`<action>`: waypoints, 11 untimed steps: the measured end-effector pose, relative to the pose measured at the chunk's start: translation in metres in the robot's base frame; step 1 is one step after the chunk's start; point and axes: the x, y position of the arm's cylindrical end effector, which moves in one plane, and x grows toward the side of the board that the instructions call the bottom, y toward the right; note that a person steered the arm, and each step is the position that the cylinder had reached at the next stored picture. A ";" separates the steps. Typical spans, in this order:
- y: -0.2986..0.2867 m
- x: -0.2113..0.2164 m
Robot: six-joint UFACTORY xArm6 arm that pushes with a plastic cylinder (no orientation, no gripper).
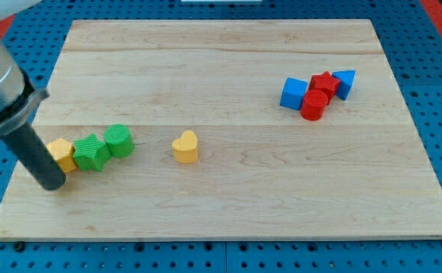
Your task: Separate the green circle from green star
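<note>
No jaws here, only my tip, resting beside the yellow block at the tabletop's left; next comes the green star, touching the green circle

Green circle and green star are ridged; the board is pale wood.

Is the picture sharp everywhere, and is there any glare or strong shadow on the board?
Camera view: the blocks, like the green circle and green star, look sharp with only soft shadows; the wooden board shows no harsh glare; the arm above my tip looks slightly blurred.
</note>
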 end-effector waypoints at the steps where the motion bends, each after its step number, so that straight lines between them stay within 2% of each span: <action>1: 0.004 -0.010; 3: 0.007 -0.107; 4: -0.024 -0.073; 5: -0.026 -0.003; 6: 0.013 0.015; 8: 0.079 0.002; 11: 0.082 -0.107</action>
